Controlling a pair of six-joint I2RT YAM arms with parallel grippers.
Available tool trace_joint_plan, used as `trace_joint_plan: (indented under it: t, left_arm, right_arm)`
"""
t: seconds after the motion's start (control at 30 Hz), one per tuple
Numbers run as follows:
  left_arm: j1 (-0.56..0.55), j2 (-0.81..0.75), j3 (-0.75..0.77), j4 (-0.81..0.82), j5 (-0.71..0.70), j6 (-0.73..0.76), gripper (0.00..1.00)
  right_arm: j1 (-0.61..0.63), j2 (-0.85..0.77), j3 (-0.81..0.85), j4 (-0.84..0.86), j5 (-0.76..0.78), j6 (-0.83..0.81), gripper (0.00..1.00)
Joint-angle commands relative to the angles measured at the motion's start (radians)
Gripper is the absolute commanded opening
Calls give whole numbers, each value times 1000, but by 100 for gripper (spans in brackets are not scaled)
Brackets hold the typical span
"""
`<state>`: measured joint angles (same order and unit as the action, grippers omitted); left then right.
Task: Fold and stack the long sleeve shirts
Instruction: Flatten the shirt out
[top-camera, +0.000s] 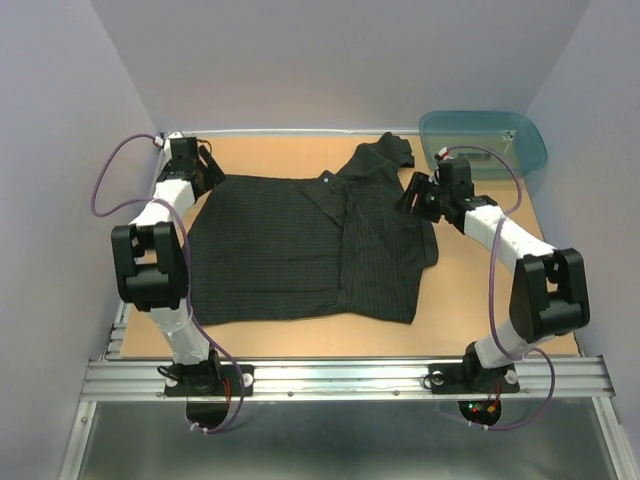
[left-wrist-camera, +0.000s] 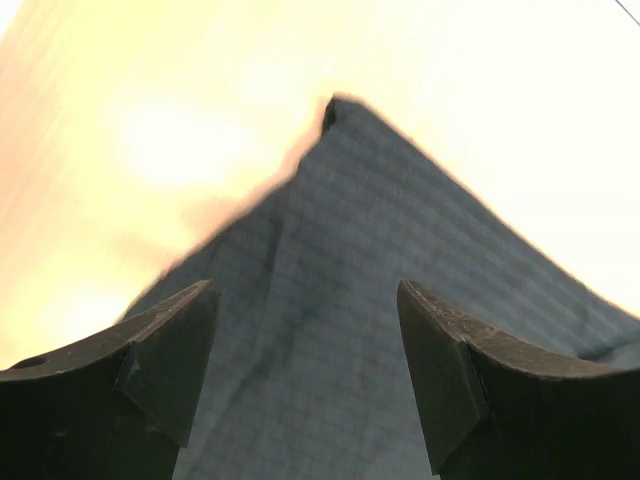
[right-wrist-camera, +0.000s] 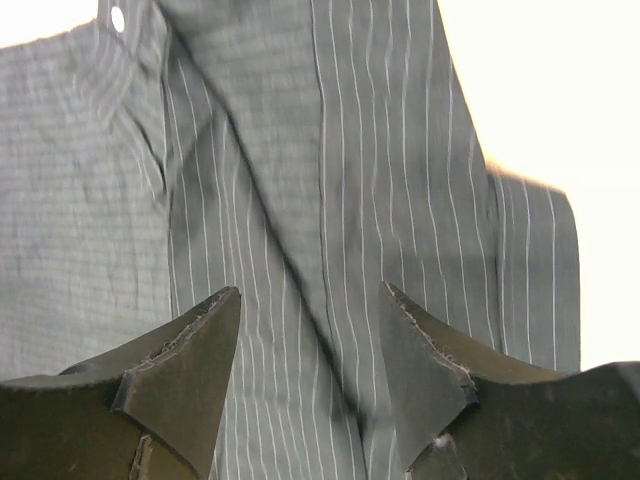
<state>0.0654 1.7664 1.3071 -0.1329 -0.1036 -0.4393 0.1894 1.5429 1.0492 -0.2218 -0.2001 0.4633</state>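
Laundry duty: the black pinstriped shirt (top-camera: 300, 250) lies spread across the middle of the wooden bench (top-camera: 480, 330). Its collar and one sleeve are bunched toward the far right, short of the teal tub (top-camera: 485, 140) in that corner.

My left claw (top-camera: 192, 162) hangs at the shirt's far left corner, parted wide and holding nothing. In the left wrist view the cloth runs under the gap between my fingers (left-wrist-camera: 165, 350) to a pointed corner (left-wrist-camera: 335, 105) just beyond. I judge it is lined up this way so that a short drop would bring the fabric in for a pinch.

My right claw (top-camera: 420, 195) hovers over the shirt's right side near the collar, likewise open and empty. Striped cloth and a diagonal fold run beneath the gap, and a small pale button (right-wrist-camera: 118, 18) shows at the top left of that view. Neither claw touches the cloth.

With the two placed at opposite ends of the garment, I read this as setting up a two-handed lift or fold across the body. The shirt is flat in the middle but rumpled at right, so no fold looks finished and nothing is stacked yet.
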Motion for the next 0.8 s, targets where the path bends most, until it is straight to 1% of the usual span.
trace_joint_plan:
  t: [0.0,0.03,0.1,0.17,0.33,0.43,0.53,0.6,0.77]
  left_arm:
    - [1,106,139,24,-39,75,84]
    - [1,157,183,29,-48,89,84]
    - [7,204,225,39,-60,122,83]
    - [13,276,285,44,-50,135,82]
    - [16,421,421,47,-8,168,77]
    - [16,487,471,47,2,168,72]
    - [16,531,518,38,33,168,67]
    - [16,539,520,39,68,171,66]
    - [16,518,495,19,84,166,59]
  right_arm:
    - [-2,74,142,79,19,-46,63]
    - [-1,89,158,88,13,-55,63]
    - [-1,132,179,102,4,-80,63]
    - [-2,176,205,122,-15,-106,63]
    - [-1,256,244,165,-73,-146,63]
    - [-1,301,255,191,-99,-155,63]
    - [-1,339,259,203,-121,-158,63]
    - [-2,355,259,206,-124,-166,63]
    - [-2,390,247,213,-136,-160,63]
